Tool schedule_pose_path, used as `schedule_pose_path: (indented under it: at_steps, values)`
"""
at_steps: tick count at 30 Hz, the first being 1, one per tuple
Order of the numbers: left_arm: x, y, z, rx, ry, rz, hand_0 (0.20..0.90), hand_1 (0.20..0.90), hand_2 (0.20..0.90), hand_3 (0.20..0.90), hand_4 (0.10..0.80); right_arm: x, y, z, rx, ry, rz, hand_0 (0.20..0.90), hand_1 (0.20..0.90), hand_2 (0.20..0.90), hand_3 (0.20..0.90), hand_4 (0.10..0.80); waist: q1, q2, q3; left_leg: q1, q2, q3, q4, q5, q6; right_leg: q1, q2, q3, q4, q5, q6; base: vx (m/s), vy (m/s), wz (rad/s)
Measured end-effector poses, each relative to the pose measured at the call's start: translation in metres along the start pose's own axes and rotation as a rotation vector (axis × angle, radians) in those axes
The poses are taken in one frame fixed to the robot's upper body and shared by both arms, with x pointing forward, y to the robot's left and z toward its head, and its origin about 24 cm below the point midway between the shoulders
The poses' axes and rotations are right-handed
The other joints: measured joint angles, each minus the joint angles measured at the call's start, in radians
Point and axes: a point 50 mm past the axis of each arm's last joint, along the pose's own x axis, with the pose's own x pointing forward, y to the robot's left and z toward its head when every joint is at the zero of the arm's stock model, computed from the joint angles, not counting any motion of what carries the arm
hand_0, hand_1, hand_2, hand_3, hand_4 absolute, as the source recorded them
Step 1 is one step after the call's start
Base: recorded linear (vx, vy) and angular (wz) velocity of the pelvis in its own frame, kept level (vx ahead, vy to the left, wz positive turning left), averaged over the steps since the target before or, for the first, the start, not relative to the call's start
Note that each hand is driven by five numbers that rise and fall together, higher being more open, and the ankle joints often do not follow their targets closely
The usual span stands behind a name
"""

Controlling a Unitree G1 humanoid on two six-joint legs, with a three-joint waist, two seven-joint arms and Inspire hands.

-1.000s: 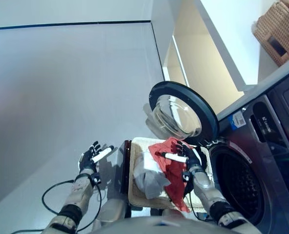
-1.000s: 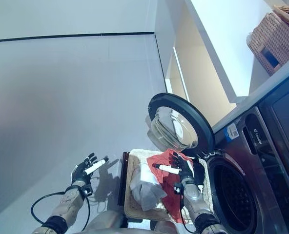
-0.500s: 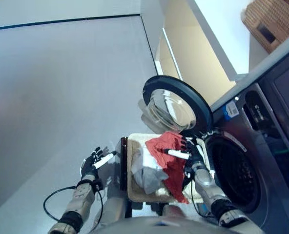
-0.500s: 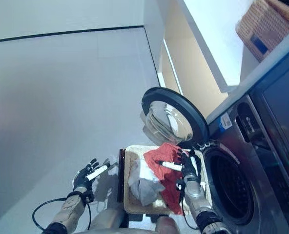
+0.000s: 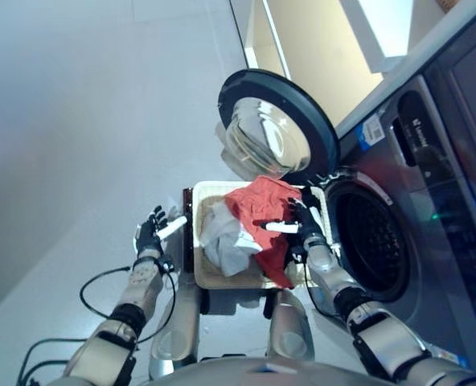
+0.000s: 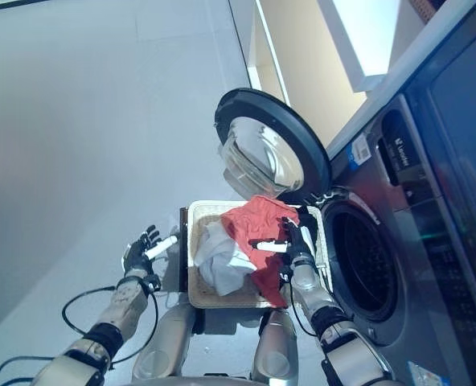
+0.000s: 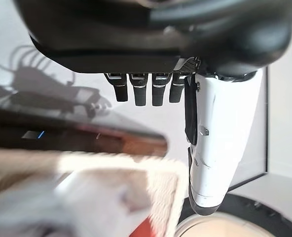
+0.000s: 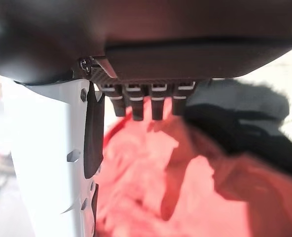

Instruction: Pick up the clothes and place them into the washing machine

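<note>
A woven basket (image 5: pixel 214 279) stands in front of me, holding a red cloth (image 5: pixel 258 201) and a white-grey cloth (image 5: pixel 222 237). My right hand (image 5: pixel 302 227) hovers above the red cloth at the basket's right side, fingers straight, thumb pointing left. In the right wrist view the red cloth (image 8: pixel 185 192) spreads just past the straight fingers. My left hand (image 5: pixel 151 235) hovers open left of the basket, holding nothing. The left wrist view shows the basket's rim (image 7: pixel 170 182) past its thumb. To the right, the washing machine's drum (image 5: pixel 375 241) gapes, its round door (image 5: pixel 274 133) swung open behind the basket.
The open glass door hangs just beyond the basket's far edge. The washing machine's dark front (image 5: pixel 447 161) fills the right side. Pale floor (image 5: pixel 85 104) stretches to the left and behind. A cream wall and shelf (image 5: pixel 326 48) stand at the back.
The whole picture has shifted, so the camera moved. My right hand stays above the red cloth. My left hand sits a little nearer the basket's left edge.
</note>
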Motion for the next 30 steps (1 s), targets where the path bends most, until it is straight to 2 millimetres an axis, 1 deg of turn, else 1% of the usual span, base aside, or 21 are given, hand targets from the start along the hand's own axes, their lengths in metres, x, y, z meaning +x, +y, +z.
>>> schedule_pose_path:
  at_steps: [1,2,3,4,6,7,8,11,13,14,15,18,19,21,23,25,30]
  values:
    - [-0.001,-0.002,-0.002,-0.001,0.005,-0.005,0.900,0.900,0.900,0.900,0.800,0.000,-0.002,-0.001,-0.004,0.003,-0.007,0.900,0.900,0.900,0.900,0.800,0.000,0.000,0.000,-0.001,0.004,-0.005,-0.002,0.007,-0.009,0.000,0.004,-0.004,0.002,0.000,-0.005,-0.015,-0.022,0.08]
    - [-0.001,-0.002,-0.002,-0.001,0.005,-0.005,0.900,0.900,0.900,0.900,0.800,0.000,-0.002,-0.001,-0.004,0.003,-0.007,0.900,0.900,0.900,0.900,0.800,0.000,0.000,0.000,-0.001,0.004,-0.005,-0.002,0.007,-0.009,0.000,0.004,-0.004,0.002,0.000,-0.005,-0.021,-0.019,0.14]
    - [-0.002,-0.008,-0.005,-0.005,0.015,-0.021,0.900,0.900,0.900,0.900,0.800,0.000,-0.008,-0.004,-0.016,0.009,-0.019,0.900,0.900,0.900,0.900,0.800,-0.007,0.001,0.000,-0.008,0.008,-0.018,-0.002,0.008,-0.011,-0.003,0.007,-0.019,0.013,-0.009,-0.019,-0.087,-0.049,0.22]
    - [-0.002,-0.011,-0.004,-0.008,0.014,-0.027,0.900,0.900,0.900,0.900,0.800,0.001,-0.011,-0.003,-0.021,0.006,-0.029,0.900,0.900,0.900,0.900,0.800,-0.021,0.002,0.000,-0.010,0.004,-0.025,0.001,0.013,-0.005,-0.007,0.003,-0.023,0.030,-0.014,-0.016,-0.113,-0.056,0.24]
    - [0.000,-0.014,0.001,-0.001,-0.002,-0.038,0.900,0.900,0.900,0.900,0.800,0.002,-0.013,-0.001,-0.041,-0.006,-0.048,0.900,0.900,0.900,0.900,0.800,-0.022,0.005,-0.002,-0.030,-0.005,-0.025,0.018,0.009,-0.001,-0.040,-0.013,-0.022,0.077,-0.036,-0.014,-0.059,-0.021,0.11]
    - [0.000,-0.014,0.001,-0.001,-0.002,-0.038,0.900,0.900,0.900,0.900,0.800,0.002,-0.013,-0.001,-0.041,-0.006,-0.048,0.900,0.900,0.900,0.900,0.800,-0.022,0.005,-0.002,-0.030,-0.005,-0.025,0.018,0.009,-0.001,-0.040,-0.013,-0.022,0.077,-0.036,-0.014,-0.017,-0.006,0.14]
    - [0.006,-0.020,0.015,-0.004,-0.037,-0.050,0.900,0.900,0.900,0.900,0.800,0.005,-0.018,0.005,-0.052,-0.024,-0.073,0.900,0.900,0.900,0.900,0.800,-0.022,0.019,-0.004,-0.067,-0.015,-0.031,0.035,0.004,-0.004,-0.089,-0.029,-0.019,0.130,-0.059,-0.015,-0.057,-0.026,0.13]
    - [0.009,-0.023,0.025,-0.004,-0.064,-0.052,0.900,0.900,0.900,0.900,0.800,0.006,-0.019,0.009,-0.065,-0.043,-0.076,0.900,0.900,0.900,0.900,0.800,-0.024,0.038,-0.004,-0.089,-0.016,-0.033,0.051,0.000,-0.006,-0.111,-0.032,-0.017,0.155,-0.062,-0.014,-0.057,-0.030,0.09]
    - [0.012,-0.026,0.035,-0.009,-0.096,-0.058,0.900,0.900,0.900,0.900,0.800,0.008,-0.024,0.018,-0.079,-0.078,-0.103,0.900,0.900,0.900,0.900,0.800,-0.024,0.053,-0.003,-0.131,-0.015,-0.030,0.070,-0.005,-0.002,-0.151,-0.042,-0.021,0.190,-0.079,-0.020,-0.050,-0.003,0.16]
    - [0.012,-0.029,0.039,-0.012,-0.110,-0.059,0.900,0.900,0.900,0.900,0.800,0.009,-0.026,0.020,-0.080,-0.083,-0.115,0.900,0.900,0.900,0.900,0.800,-0.029,0.054,-0.004,-0.153,-0.012,-0.016,0.090,-0.006,-0.002,-0.179,-0.047,-0.016,0.222,-0.087,-0.023,-0.055,0.015,0.12]
    - [0.012,-0.031,0.044,-0.018,-0.129,-0.063,0.900,0.900,0.900,0.900,0.800,0.010,-0.027,0.022,-0.079,-0.088,-0.132,0.900,0.900,0.900,0.900,0.800,-0.026,0.055,-0.002,-0.194,0.001,0.004,0.143,-0.024,0.006,-0.213,-0.051,-0.010,0.265,-0.106,-0.028,-0.062,0.030,0.08]
    - [0.013,-0.035,0.047,-0.011,-0.137,-0.073,0.900,0.900,0.900,0.900,0.800,0.012,-0.028,0.028,-0.078,-0.098,-0.155,0.900,0.900,0.900,0.900,0.800,-0.028,0.054,0.009,-0.240,0.007,0.006,0.222,-0.048,0.005,-0.254,-0.056,0.002,0.322,-0.125,-0.032,-0.043,0.026,-0.03]
    - [0.013,-0.036,0.046,-0.005,-0.134,-0.073,0.900,0.900,0.900,0.900,0.800,0.013,-0.028,0.029,-0.078,-0.100,-0.157,0.900,0.900,0.900,0.900,0.800,-0.027,0.053,0.019,-0.241,0.007,0.007,0.240,-0.063,0.009,-0.255,-0.058,0.009,0.335,-0.132,-0.030,-0.033,0.018,-0.08]
    - [0.013,-0.036,0.046,0.000,-0.134,-0.072,0.900,0.900,0.900,0.900,0.800,0.013,-0.028,0.029,-0.079,-0.099,-0.161,0.900,0.900,0.900,0.900,0.800,-0.031,0.049,0.021,-0.247,0.009,0.008,0.256,-0.070,0.007,-0.263,-0.057,0.019,0.347,-0.132,-0.030,-0.046,0.029,-0.08]
    - [0.014,-0.037,0.051,-0.001,-0.146,-0.070,0.900,0.900,0.900,0.900,0.800,0.014,-0.029,0.033,-0.082,-0.111,-0.176,0.900,0.900,0.900,0.900,0.800,-0.032,0.040,0.026,-0.262,0.010,0.016,0.276,-0.071,0.007,-0.286,-0.057,0.033,0.361,-0.135,-0.023,-0.042,0.019,-0.11]
    - [0.014,-0.037,0.051,-0.002,-0.147,-0.068,0.900,0.900,0.900,0.900,0.800,0.014,-0.029,0.033,-0.087,-0.114,-0.177,0.900,0.900,0.900,0.900,0.800,-0.033,0.040,0.027,-0.274,0.011,0.015,0.290,-0.074,0.009,-0.295,-0.057,0.034,0.370,-0.136,-0.023,-0.035,0.007,-0.06]
    - [0.015,-0.038,0.057,-0.009,-0.161,-0.061,0.900,0.900,0.900,0.900,0.800,0.014,-0.028,0.038,-0.115,-0.135,-0.181,0.900,0.900,0.900,0.900,0.800,-0.036,0.024,0.038,-0.321,0.022,0.019,0.352,-0.090,0.013,-0.343,-0.052,0.053,0.420,-0.141,-0.030,-0.045,0.007,-0.04]
